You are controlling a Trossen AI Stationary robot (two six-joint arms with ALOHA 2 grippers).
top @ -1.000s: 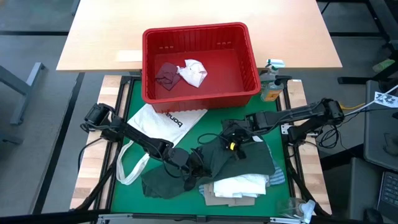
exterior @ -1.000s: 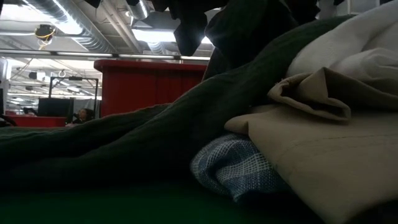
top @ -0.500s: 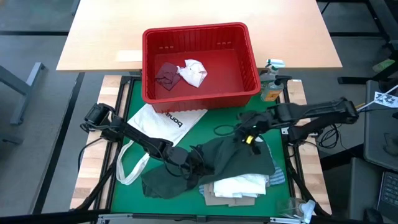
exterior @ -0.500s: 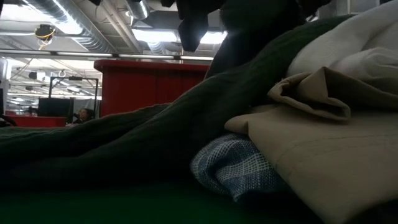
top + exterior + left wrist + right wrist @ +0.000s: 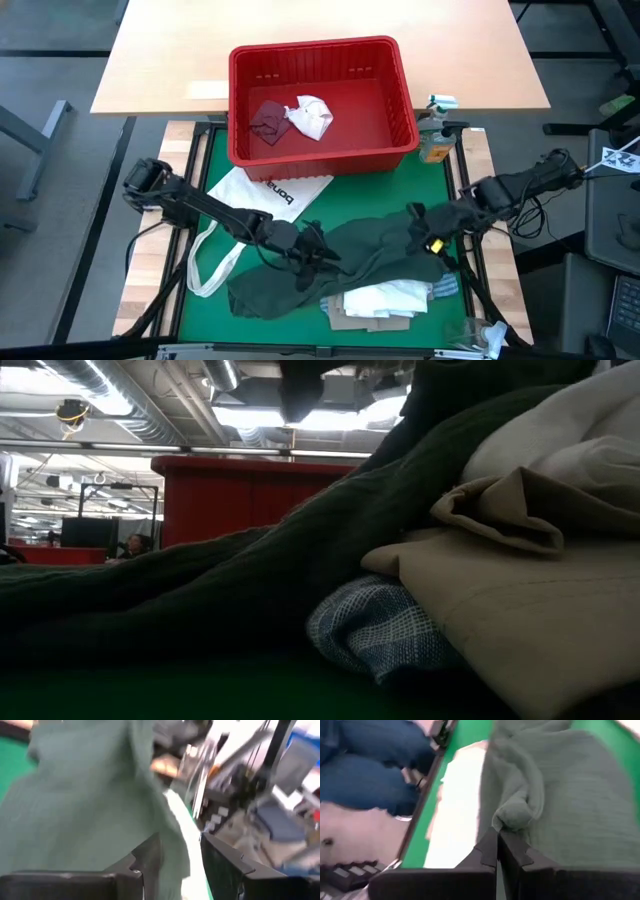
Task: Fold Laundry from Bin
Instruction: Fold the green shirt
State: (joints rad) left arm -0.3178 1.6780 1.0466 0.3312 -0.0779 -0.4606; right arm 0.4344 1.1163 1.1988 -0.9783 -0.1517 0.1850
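Two pincers: right (image 5: pixel 497 851) pinching green-grey top (image 5: pixel 370 252); left (image 5: pixel 175 857) parted (blurred).

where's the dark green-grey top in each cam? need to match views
High view: dark green-grey top, front centre of the mat, over the folded pile.
Low view: the dark slope rising left to right.
Left wrist view: fills the left half.
Right wrist view: right side.
Shared landmark: red bin, also behind in the low view.
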